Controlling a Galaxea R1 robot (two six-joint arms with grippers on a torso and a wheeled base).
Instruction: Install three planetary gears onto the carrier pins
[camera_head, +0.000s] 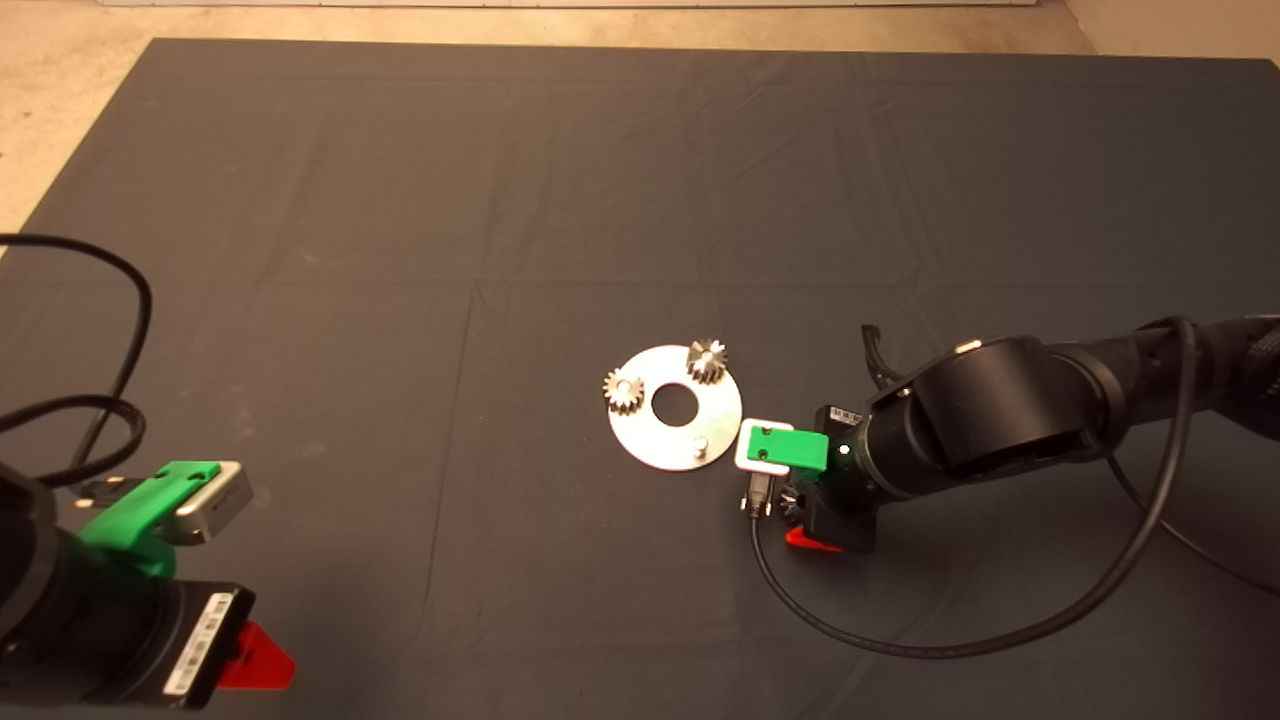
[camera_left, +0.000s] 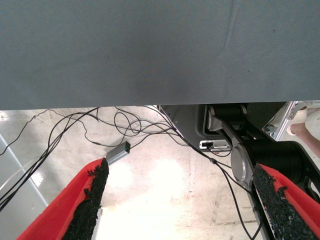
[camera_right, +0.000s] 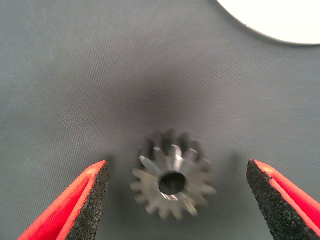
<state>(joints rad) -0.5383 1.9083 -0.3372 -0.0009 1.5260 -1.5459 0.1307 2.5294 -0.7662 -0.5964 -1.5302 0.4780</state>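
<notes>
Right hand (camera_right: 175, 200) part open, straddling third planetary gear (camera_right: 172, 182) flat on counter (camera_head: 400, 250) beside disc (camera_head: 673, 443). Centre pads on teeth, close squarely, keep bore vertical for free pin (camera_head: 701, 444). Left hand (camera_left: 180, 205) parked, open.

Dark grey mat (camera_head: 400, 200) over the tabletop. Shiny silver disc (camera_head: 655, 445); steel-grey toothed gear (camera_right: 172, 182), dark at its bore. Black right end effector (camera_right: 175, 200), red fingers (camera_right: 82, 200) faced with black pads. Black arm (camera_head: 1000, 420) and cable (camera_head: 900, 640).
</notes>
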